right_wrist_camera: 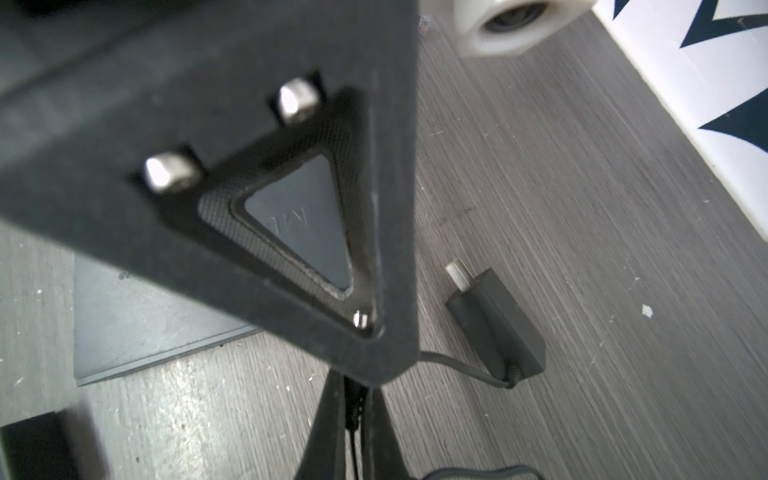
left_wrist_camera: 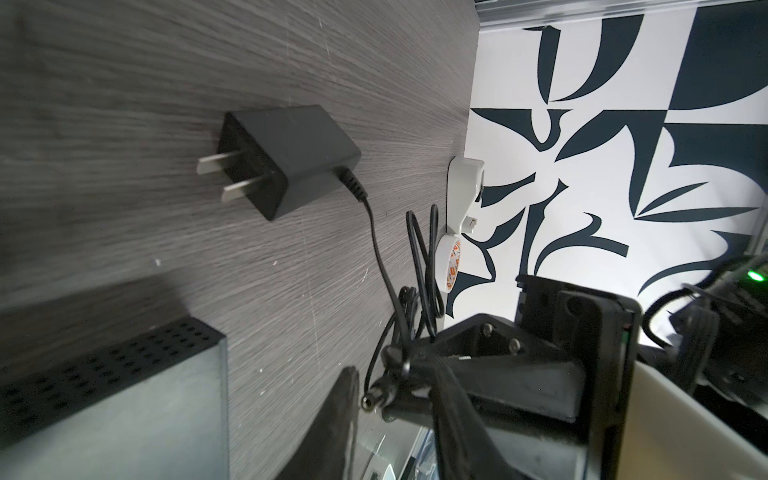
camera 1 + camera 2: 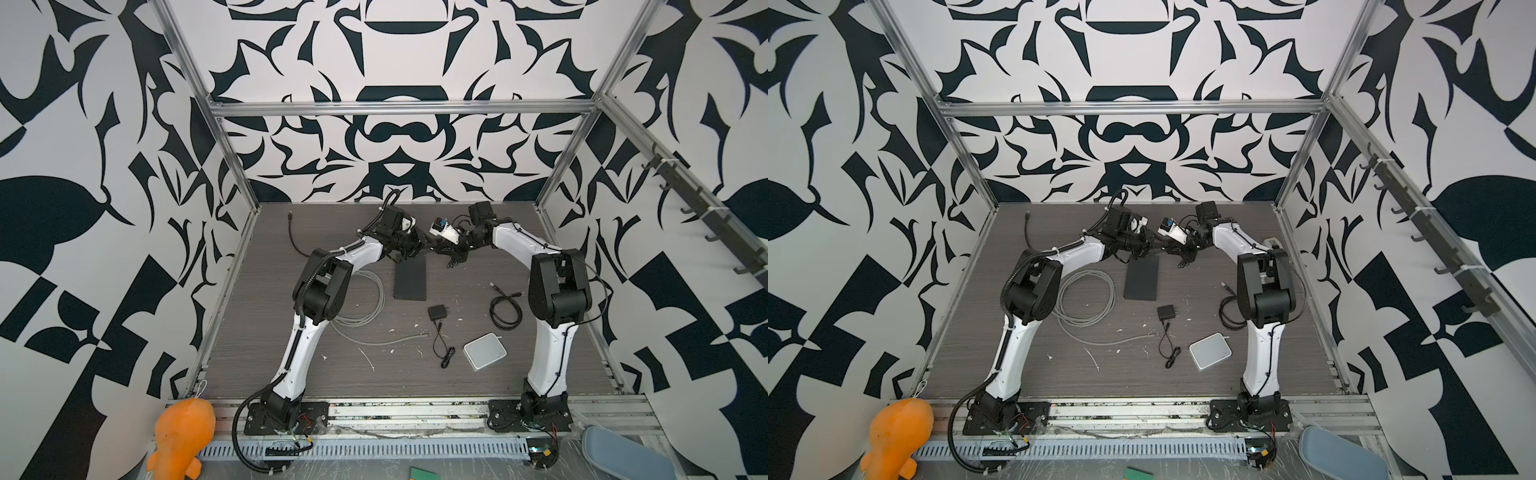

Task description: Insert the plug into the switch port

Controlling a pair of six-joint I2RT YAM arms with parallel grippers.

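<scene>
Pinching the cord [image 1: 352,419] just behind the plug [image 2: 376,400], the right gripper [image 1: 353,405] is clenched so the barrel juts free for the left gripper [image 2: 399,417]. Its jaws stand apart on either side, probably for a handover. The switch box [image 2: 124,411] lies at the lower left of the left wrist view, near the plug tip but not touching; its port cannot be made out.

High twin overviews; wrist views close over switch [image 2: 116,415]
</scene>
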